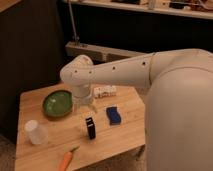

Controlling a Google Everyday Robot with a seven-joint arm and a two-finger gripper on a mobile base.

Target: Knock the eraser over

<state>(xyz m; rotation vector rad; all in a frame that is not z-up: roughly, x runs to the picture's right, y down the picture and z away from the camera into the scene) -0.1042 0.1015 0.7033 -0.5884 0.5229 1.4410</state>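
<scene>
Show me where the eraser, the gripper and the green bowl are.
eraser (90,128): camera view, middle of its dark front face.
gripper (85,107): camera view, its lower end, just above the eraser.
green bowl (57,104): camera view, bare inside.

Wooden table (115,141), glossy green bowl (56,103), tool (84,106) above table

We see a light wooden bench (122,139) set against a dark, dimly lit backdrop, with warm light falling on its top. Behind it a dark panel (30,55) fills the left side. A pale horizontal rail (106,51) runs across at mid-height, and 1 thin upright rod (73,22) rises from it. A pale shelf edge (150,10) crosses the top. A strip of speckled floor (5,150) shows at the lower left. The hand (85,107) hangs just over the bench's middle.
</scene>
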